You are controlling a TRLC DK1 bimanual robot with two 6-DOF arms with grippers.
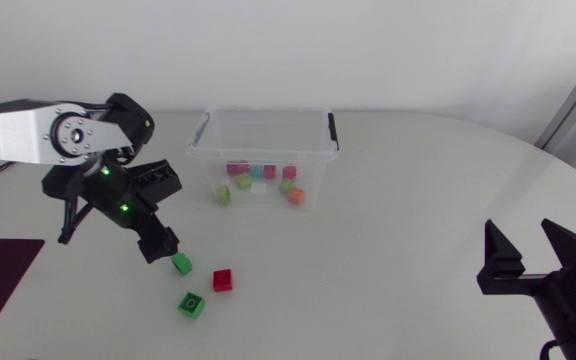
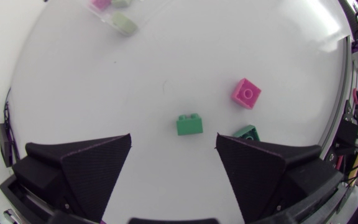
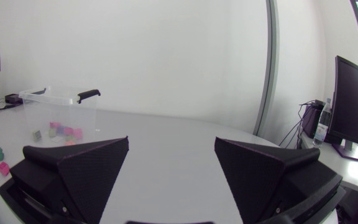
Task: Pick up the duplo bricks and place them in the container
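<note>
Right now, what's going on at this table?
The left gripper hangs low over the table, fingers open, with a green brick just ahead of them. A red brick and a second green brick lie loose nearby. The clear container already holds several bricks. The right gripper sits open, far off.

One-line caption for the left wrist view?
Left end effector open, a green duplo brick just ahead of its fingers, a red duplo brick beyond.

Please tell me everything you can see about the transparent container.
The container is a clear plastic box with a rounded rim and black clips at its short ends, without a lid. It stands upright on the white table; nothing else touches it from outside. Small bricks in pink, green, white and orange lie on its floor.
</note>
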